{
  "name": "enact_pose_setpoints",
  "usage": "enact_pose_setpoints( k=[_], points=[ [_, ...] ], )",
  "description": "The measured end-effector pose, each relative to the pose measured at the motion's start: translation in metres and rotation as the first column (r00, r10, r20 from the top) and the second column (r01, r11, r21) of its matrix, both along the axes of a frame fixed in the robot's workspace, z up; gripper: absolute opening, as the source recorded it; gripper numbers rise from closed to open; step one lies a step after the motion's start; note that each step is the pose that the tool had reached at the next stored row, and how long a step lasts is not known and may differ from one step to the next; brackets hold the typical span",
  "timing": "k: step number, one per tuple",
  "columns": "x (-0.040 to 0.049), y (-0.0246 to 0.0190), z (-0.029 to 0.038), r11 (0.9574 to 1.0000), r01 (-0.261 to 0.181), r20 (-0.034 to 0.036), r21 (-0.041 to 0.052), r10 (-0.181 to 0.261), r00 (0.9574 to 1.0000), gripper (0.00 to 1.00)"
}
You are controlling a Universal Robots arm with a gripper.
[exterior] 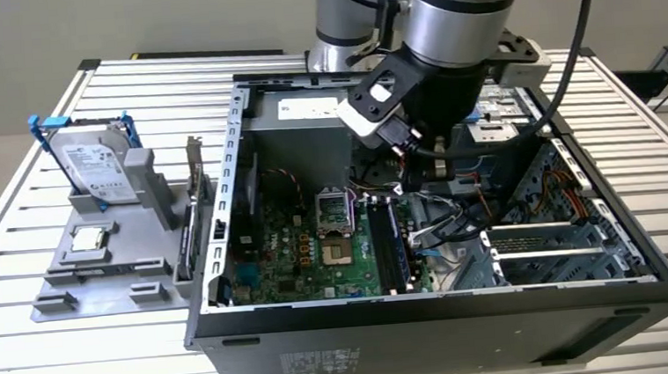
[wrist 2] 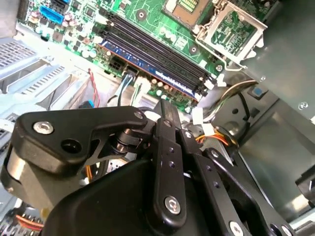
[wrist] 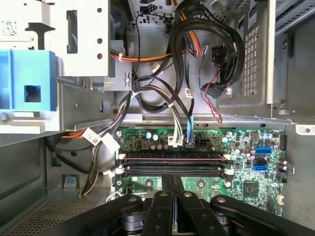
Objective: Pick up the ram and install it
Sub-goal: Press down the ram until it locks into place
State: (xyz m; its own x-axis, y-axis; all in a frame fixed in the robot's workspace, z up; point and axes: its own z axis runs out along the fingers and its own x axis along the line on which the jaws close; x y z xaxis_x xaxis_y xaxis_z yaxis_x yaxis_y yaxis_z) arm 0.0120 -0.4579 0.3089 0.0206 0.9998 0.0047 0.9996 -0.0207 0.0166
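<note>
Both wrist views show my gripper with fingers pressed together, empty, poised over the motherboard; the ram sits seated in the memory slots.

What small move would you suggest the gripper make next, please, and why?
Probably a short press down onto the ram: it seems to lie in a motherboard slot, with the gripper, fingers closed together, close beside it. Whether it is fully seated, I cannot tell.

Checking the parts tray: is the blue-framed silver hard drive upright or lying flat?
Upright: the silver hard drive stands on edge in the grey tray.
</note>
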Motion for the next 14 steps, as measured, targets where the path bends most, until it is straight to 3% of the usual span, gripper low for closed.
enact_pose_setpoints(
  k=[10, 14],
  points=[
    [0.0000, -0.0001, 0.0200, 1.0000, 0.000, 0.0000, 0.0005, 0.000, 1.0000, 0.00],
    [0.0000, -0.0001, 0.0228, 1.0000, 0.000, 0.0001, 0.0006, 0.000, 1.0000, 0.00]
  ],
)
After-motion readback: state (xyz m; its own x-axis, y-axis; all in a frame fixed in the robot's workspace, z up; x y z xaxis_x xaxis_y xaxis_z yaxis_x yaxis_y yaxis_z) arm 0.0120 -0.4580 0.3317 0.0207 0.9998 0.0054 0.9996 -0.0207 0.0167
